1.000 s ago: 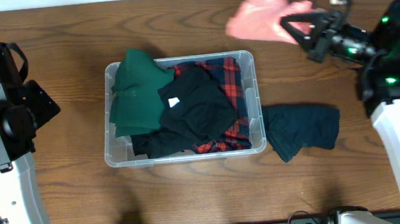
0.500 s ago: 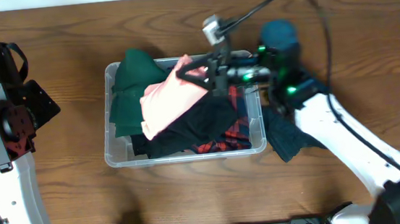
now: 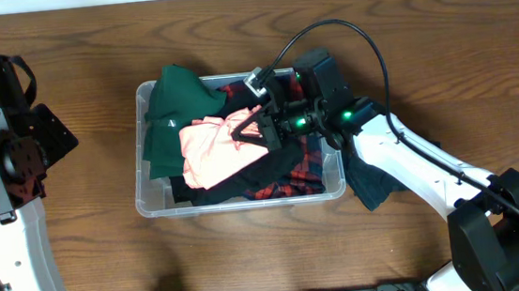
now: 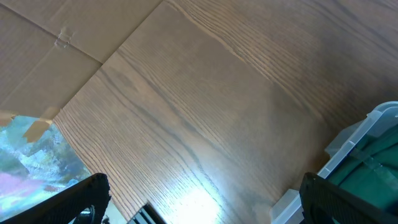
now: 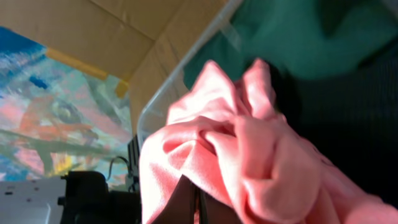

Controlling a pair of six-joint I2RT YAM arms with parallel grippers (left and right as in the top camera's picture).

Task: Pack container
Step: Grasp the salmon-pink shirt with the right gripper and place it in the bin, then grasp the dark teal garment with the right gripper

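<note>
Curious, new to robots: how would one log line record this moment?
right gripper: shut on pink garment | pink garment: in container | left gripper: open, empty

Colours in and around the clear container (image 3: 152, 204)
A salmon-pink garment (image 3: 205, 152) lies brightest; under it a dark green garment (image 3: 176, 104), a black garment (image 3: 252, 172) and a red-and-dark plaid cloth (image 3: 310, 165); outside, a dark teal garment (image 3: 380, 180); the table (image 3: 250, 250) is brown with wood grain; the right arm (image 3: 412, 165) is white and black, with green lights (image 3: 344, 115).
</note>
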